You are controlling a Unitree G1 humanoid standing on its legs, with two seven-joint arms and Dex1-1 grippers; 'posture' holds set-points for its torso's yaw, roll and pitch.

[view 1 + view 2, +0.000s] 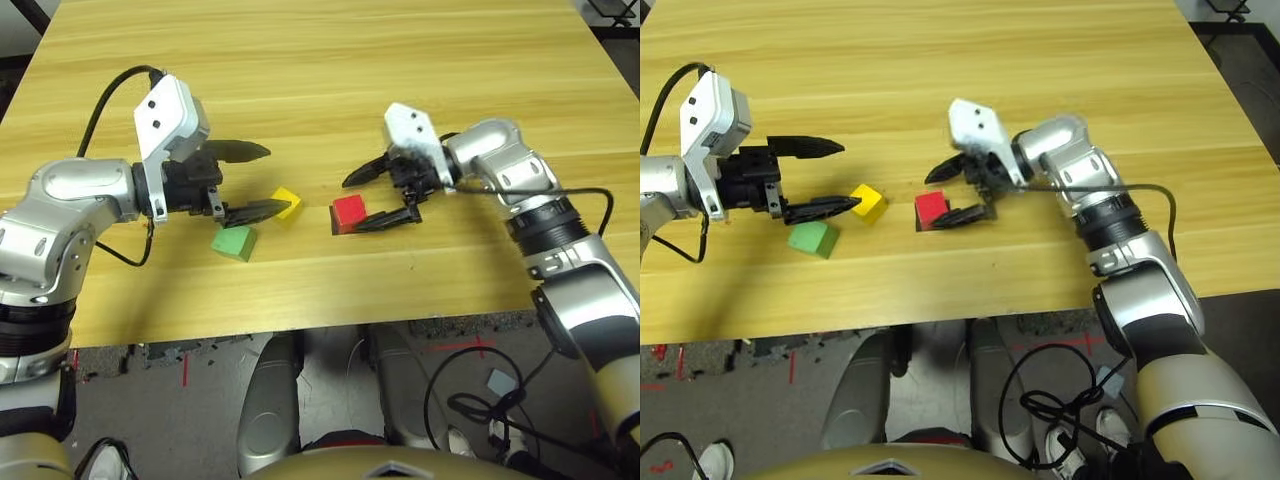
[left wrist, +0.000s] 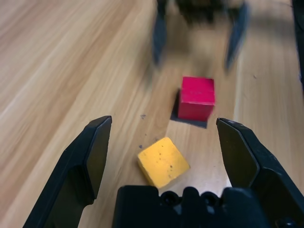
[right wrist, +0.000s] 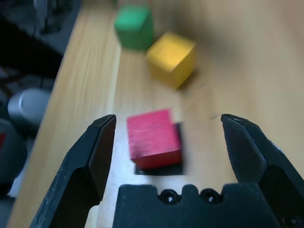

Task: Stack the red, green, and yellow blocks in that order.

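Red block (image 1: pixel 348 212) sits between wide jaws, ungripped

Red rests on the black square mark (image 3: pixel 177 170), both fingers of the right gripper (image 1: pixel 953 193) spread wide around empty space; yellow (image 1: pixel 287 203) and green (image 1: pixel 234 243) lie on the table near the left gripper (image 1: pixel 262 181), likewise wide and empty. The cubes look light, stiff and hardly fragile, perhaps a bit slick; best pinched squarely on two opposite side faces, low enough to leave the top free

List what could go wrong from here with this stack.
The red block sits beside the right gripper's fingers; pulling away could nudge it off the black mark.

The yellow block lies close to the green block, so the left gripper might knock one while grasping the other.
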